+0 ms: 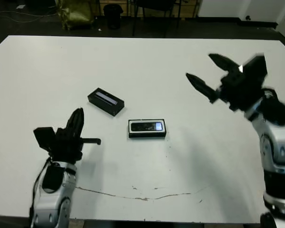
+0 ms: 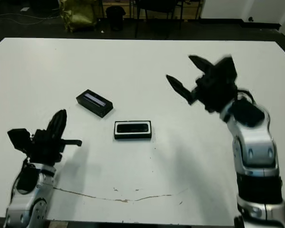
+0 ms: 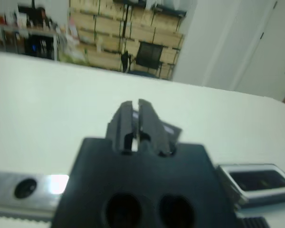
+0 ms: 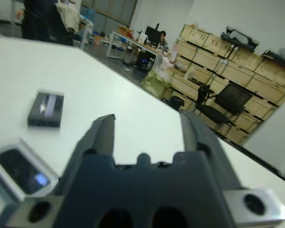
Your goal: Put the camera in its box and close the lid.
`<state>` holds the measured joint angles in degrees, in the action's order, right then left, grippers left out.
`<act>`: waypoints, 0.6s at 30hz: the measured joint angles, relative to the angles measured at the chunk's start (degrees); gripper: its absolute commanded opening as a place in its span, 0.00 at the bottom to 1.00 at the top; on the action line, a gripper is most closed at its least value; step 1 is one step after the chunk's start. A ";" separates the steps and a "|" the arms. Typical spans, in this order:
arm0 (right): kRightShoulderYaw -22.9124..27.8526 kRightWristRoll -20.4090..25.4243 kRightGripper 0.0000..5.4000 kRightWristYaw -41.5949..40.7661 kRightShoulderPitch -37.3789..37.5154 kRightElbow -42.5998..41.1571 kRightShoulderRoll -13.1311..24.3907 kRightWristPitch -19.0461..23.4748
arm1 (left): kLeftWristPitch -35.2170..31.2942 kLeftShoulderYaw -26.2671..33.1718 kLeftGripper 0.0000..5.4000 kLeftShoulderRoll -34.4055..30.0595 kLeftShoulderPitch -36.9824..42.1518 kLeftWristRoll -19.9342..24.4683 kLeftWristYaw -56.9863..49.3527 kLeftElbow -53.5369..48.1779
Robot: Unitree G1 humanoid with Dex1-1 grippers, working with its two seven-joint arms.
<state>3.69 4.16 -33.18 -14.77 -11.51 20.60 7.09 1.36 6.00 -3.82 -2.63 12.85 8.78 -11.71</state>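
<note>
Head pair: looked down from above the near edge onto the white table (image 1: 142,57), taking in nearly the whole top and a strip of dark floor along the upper frame edge. Shared the same scene, slightly offset sideways. Left wrist view: sat low over the tabletop, faced shelving across the room, caught the box (image 3: 256,183) at lower right. Right wrist view: higher, faced desks and shelving, caught that box (image 4: 21,171) at lower left and the lid (image 4: 46,109) at middle left.
</note>
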 measured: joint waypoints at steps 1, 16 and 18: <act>-0.48 -1.03 0.40 1.28 2.48 -0.62 -0.13 -1.54 | -0.95 0.32 0.00 -1.35 1.09 -0.51 0.08 -0.26; -9.40 -9.30 0.01 11.10 17.26 -7.20 -2.91 -12.02 | -15.46 -8.07 0.00 -23.24 40.96 -9.21 20.99 21.41; -9.70 -9.20 0.01 11.11 17.38 -6.28 -3.04 -12.95 | -15.36 -10.79 0.00 -23.30 47.39 -10.82 24.79 29.15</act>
<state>-6.00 -5.04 -22.07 2.61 -17.79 17.56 -5.86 -14.00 -4.79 -27.12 44.77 2.03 33.57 17.45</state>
